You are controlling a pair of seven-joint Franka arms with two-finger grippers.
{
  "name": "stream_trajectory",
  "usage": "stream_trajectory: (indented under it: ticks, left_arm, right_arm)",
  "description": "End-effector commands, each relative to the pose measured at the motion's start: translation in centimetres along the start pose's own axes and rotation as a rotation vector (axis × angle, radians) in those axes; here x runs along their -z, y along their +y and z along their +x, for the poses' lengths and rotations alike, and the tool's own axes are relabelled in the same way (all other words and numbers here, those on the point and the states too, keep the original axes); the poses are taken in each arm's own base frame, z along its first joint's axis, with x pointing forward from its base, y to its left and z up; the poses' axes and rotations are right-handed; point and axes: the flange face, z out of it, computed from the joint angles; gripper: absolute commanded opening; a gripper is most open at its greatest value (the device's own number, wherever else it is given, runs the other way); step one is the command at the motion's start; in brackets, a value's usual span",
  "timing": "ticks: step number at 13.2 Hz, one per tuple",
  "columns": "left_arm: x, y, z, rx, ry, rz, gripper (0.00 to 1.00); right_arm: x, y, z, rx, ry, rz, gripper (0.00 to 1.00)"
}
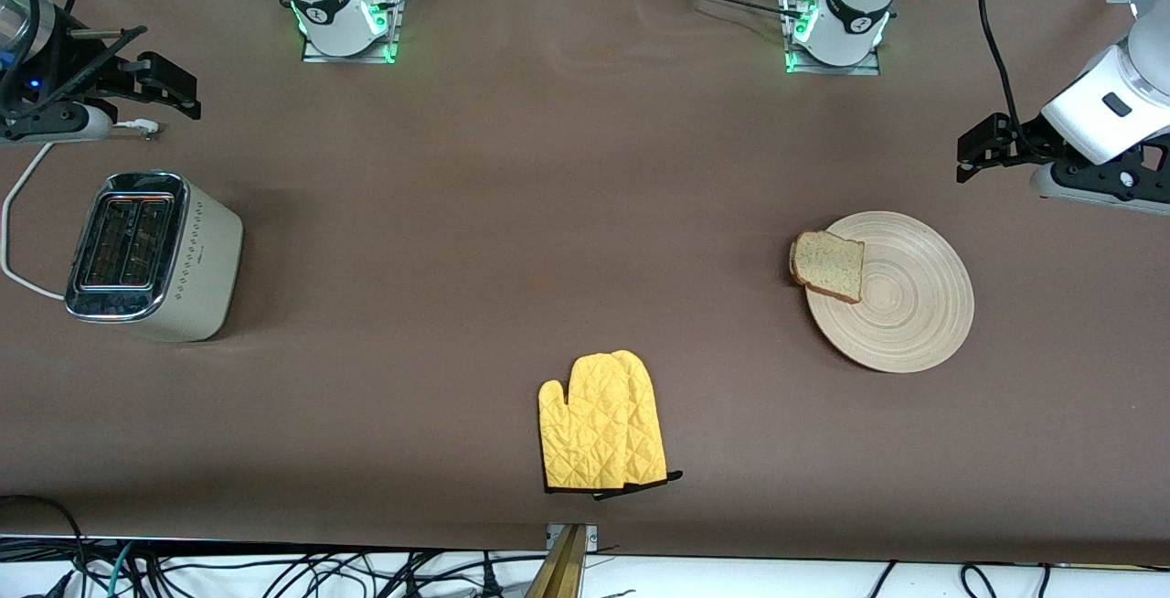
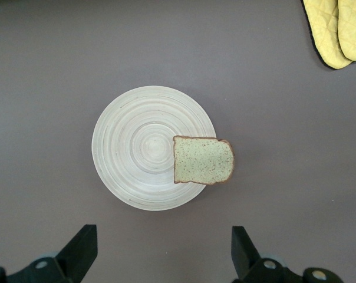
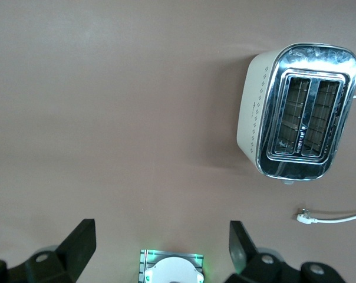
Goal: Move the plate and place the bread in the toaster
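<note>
The pale wooden plate [image 1: 914,315] lies toward the left arm's end of the table. The bread [image 1: 828,265] lies flat on its rim and overhangs toward the right arm's end. Both show in the left wrist view, plate [image 2: 131,141] and bread [image 2: 203,160]. My left gripper [image 1: 973,154] hangs open and empty over bare table beside the plate; it also shows in its wrist view [image 2: 164,253]. The cream toaster [image 1: 151,255] stands at the right arm's end, slots up and empty, and shows in the right wrist view [image 3: 299,112]. My right gripper [image 1: 187,93] is open and empty over the table beside the toaster, seen too in its wrist view [image 3: 162,250].
Two yellow oven mitts lie near the table's front edge, midway between toaster and plate, and show in the left wrist view [image 2: 337,29]. The toaster's white cord [image 1: 18,214] loops past it, its plug [image 3: 331,217] loose on the table. The right arm's base [image 3: 171,268] shows under my right gripper.
</note>
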Motion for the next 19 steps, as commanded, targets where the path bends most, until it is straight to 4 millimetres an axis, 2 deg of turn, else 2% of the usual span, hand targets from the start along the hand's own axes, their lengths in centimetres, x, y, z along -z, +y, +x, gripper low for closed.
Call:
stream_trajectory:
  ticks: [1,5,7,19]
  left_arm:
    - [0.93,0.12,-0.16,0.002,0.002,-0.011,1.00]
    - [0.93,0.12,-0.16,0.002,0.002,-0.011,1.00]
    - [0.93,0.12,-0.16,0.003,0.002,-0.011,1.00]
    - [0.92,-0.36,-0.21,0.018,0.002,-0.014,1.00]
  right_arm:
    - [-0.03,-0.06,-0.26,-0.016,-0.006,0.000,1.00]
    - [0.02,0.09,0.01,0.001,0.035,-0.005,1.00]
    - [0.17,0.12,-0.62,0.000,0.057,-0.009,1.00]
    - [0.00,-0.24,-0.58,-0.007,0.035,-0.028,1.00]
